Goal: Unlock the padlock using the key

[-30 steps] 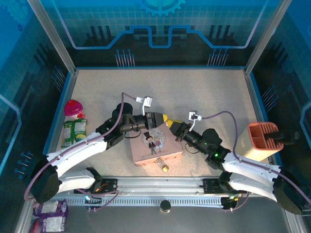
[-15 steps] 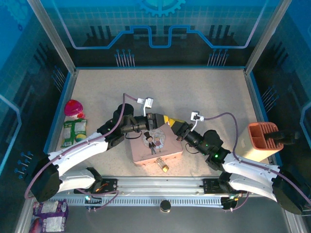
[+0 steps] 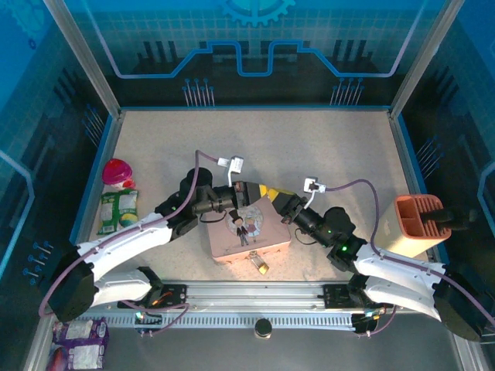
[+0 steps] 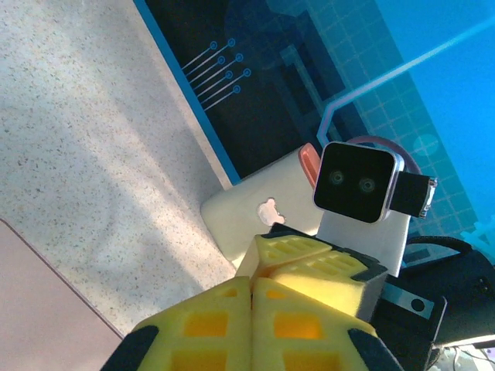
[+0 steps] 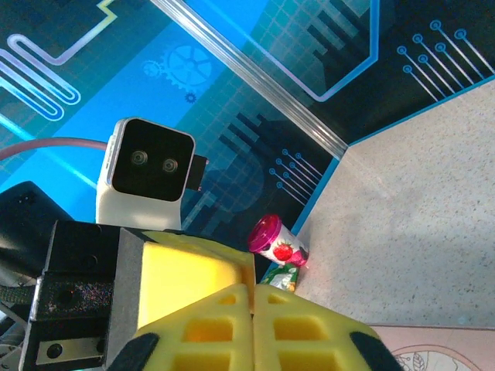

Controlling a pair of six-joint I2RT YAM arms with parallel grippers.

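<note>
Left tool (image 3: 261, 190) clamped shut, right tool (image 3: 274, 199) pads together, tip to tip above pink tin (image 3: 230, 246). Cannot tell which pinches key; slack handover risks dropping it. Padlock (image 3: 260, 265) lies on worktop (image 3: 325, 147) at tin's near edge.

The top camera looks down on the whole table (image 3: 325, 154) from above and behind the arms. Low and close, the wrist views face each other, showing the right wrist camera (image 4: 357, 182) and left wrist camera (image 5: 149, 166).
</note>
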